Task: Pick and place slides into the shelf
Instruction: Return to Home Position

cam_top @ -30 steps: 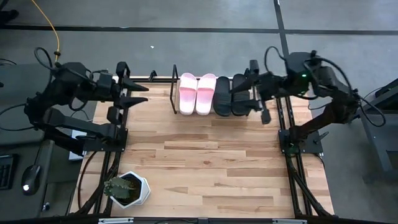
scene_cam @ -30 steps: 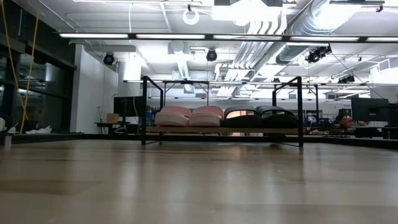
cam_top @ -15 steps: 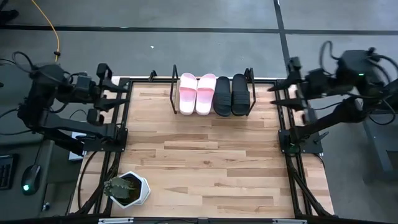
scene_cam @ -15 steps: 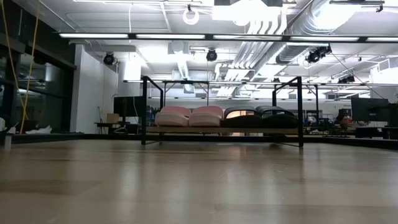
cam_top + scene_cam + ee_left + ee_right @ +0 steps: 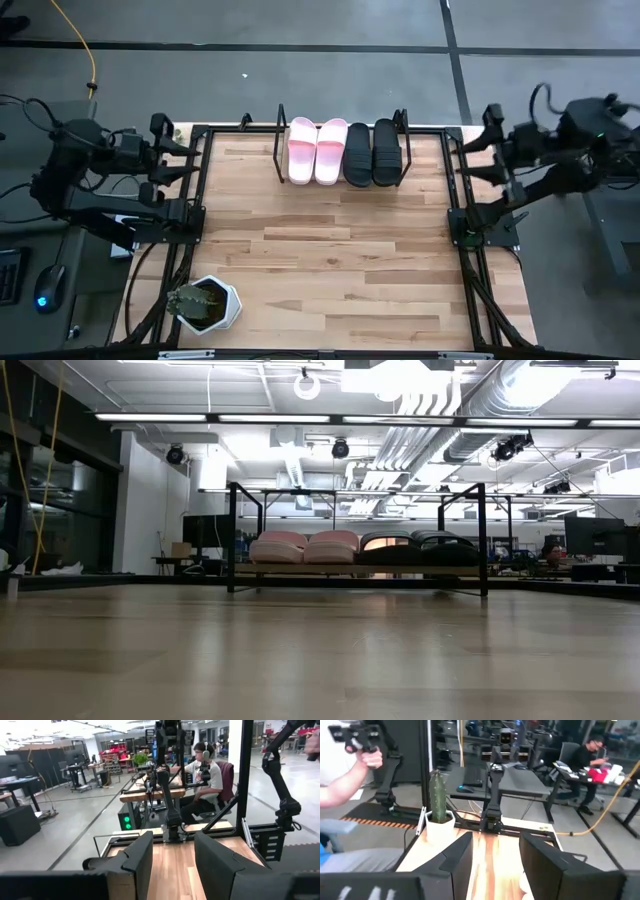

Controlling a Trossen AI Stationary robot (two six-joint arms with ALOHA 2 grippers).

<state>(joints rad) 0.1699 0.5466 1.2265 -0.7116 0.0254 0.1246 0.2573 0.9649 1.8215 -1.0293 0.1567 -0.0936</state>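
All the slides lie side by side on the shelf (image 5: 341,130) at the table's far edge. The two pale pink slides (image 5: 316,150) are on its left and the two black slides (image 5: 372,153) on its right, soles on the board. The low view shows the pink pair (image 5: 305,547) and the black pair (image 5: 415,549) between the shelf's black frame ends (image 5: 232,535). My left gripper (image 5: 190,160) hangs open over the table's left edge, also shown in its wrist view (image 5: 172,857). My right gripper (image 5: 466,160) hangs open over the right edge, also shown in its wrist view (image 5: 495,855).
A cactus in a white pot (image 5: 205,303) stands at the table's near left corner, also in the right wrist view (image 5: 439,815). The black frame (image 5: 455,200) runs along both table sides. A seated person (image 5: 207,775) and a person's hand (image 5: 365,755) show beyond the table.
My right gripper has drawn back from the shelf's right end, beside the black slides, to the table's right edge. My left gripper has pulled back toward the table's left edge. The slides and the shelf have stayed put.
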